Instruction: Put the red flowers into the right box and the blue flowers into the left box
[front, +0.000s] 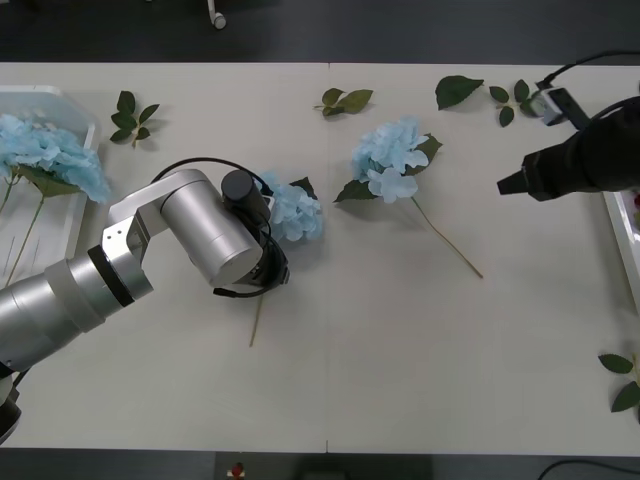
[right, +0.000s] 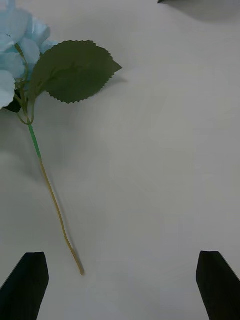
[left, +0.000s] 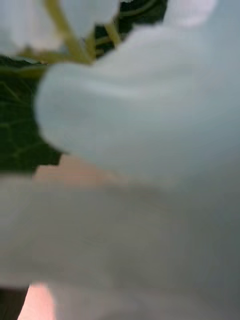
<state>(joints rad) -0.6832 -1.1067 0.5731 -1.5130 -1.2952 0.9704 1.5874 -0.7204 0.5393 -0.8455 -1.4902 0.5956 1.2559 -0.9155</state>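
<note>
- Where the table begins at far left, the left box holds blue flowers already sorted.
- Next, the left tool is hidden under its wrist, right over a blue flower whose thin stem runs toward the near edge. Pale petals press against the left wrist camera; I cannot tell whether this tool is released or clenched.
- At centre, a second blue flower lies flat, its stem slanting right and nearer.
- Leaf sprigs lie scattered along the far edge, out of the way.
- At right, the right tool hovers released, fingers wide, well right of that second flower and the nearer arm to its stem tip.
- At far right, the right box shows a rim.
</note>
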